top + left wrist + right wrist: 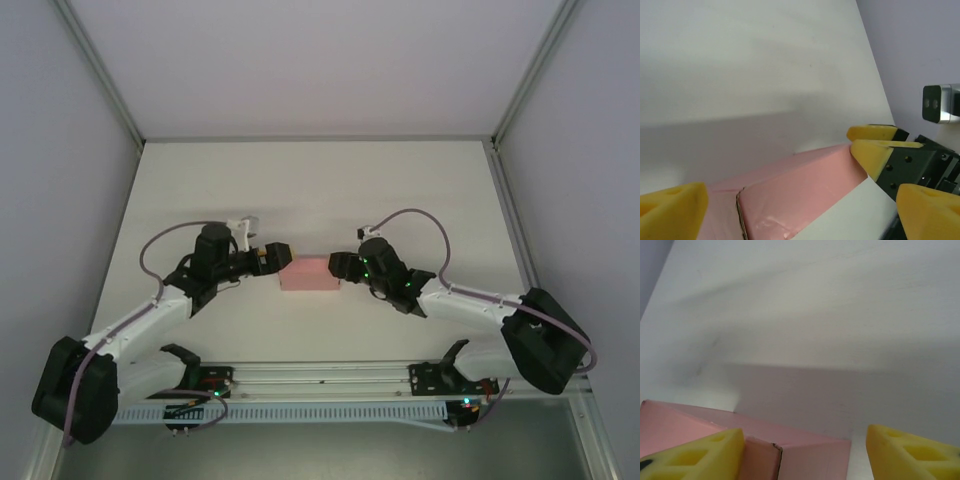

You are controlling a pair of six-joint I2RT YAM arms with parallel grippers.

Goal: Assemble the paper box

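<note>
- Top view: we are looking down on the paper box (310, 274), a small flat pale-pink rectangle. It is lying near the middle of the white table (300, 180), with its long side running left to right between the two arms.
- The left gripper (277, 257) is reaching in at the box's left end and the right gripper (341, 266) at its right end. From above we cannot tell whether either is touching the box.
- Left wrist view: the left arm's yellow fingers (672, 207) are standing wide apart, one at each lower corner of the picture, with the box's near end lying between them. A strip of bare table is showing between the box and the finger on the right of this view, so we are reading these jaws as open and gripping nothing.
- In the same view, the right arm's yellow fingertips (867, 155) are meeting the box's far corner.
- Right wrist view: the right arm's fingers (912, 455) are also standing apart. One is overlapping the box's pink end wall. The other is standing clear of it with table showing between, so we are reading no clamp here either.
</note>
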